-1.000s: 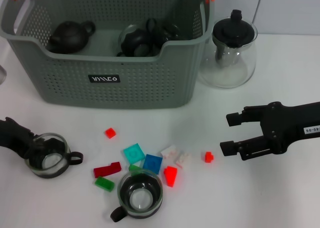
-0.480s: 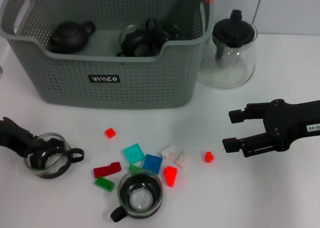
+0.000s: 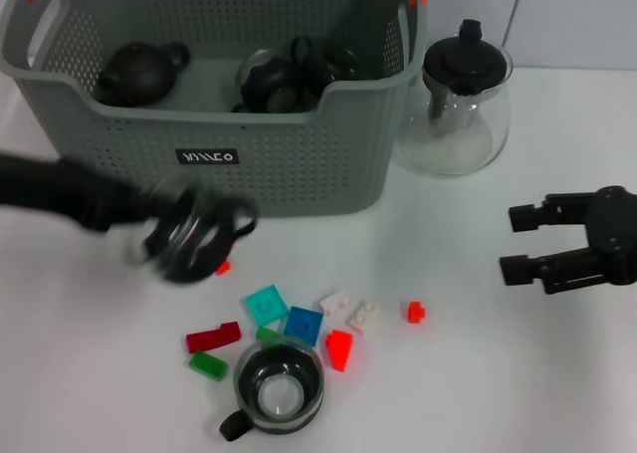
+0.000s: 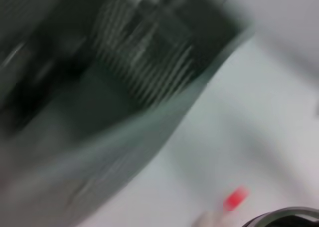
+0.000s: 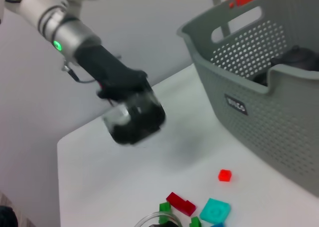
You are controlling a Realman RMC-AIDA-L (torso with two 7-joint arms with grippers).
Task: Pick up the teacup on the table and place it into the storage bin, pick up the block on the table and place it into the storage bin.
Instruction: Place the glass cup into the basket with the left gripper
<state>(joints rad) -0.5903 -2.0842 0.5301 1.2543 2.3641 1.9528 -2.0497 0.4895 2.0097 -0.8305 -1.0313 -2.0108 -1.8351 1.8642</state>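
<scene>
While a teacup (image 3: 189,236) is gripped by the left claw (image 3: 149,219) above the desk (image 3: 518,373), the right claw (image 3: 518,244) is held open; next, lifting over the storage bin (image 3: 299,159) rim is needed.

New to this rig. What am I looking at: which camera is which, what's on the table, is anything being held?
It is a two-armed robot. One picture comes from a camera on its head, looking down at a white table; the other two come from cameras on its wrists.

The left tool has a glass teacup lifted off the table in front of the grey storage bin; the right wrist view shows the same cup in the air. The right tool hangs open at the table's right side, holding nothing.

On the table: a second teacup, a scatter of small coloured blocks and a glass teapot. Dark teapots already sit in the bin. The left wrist picture is too smeared to read.
</scene>
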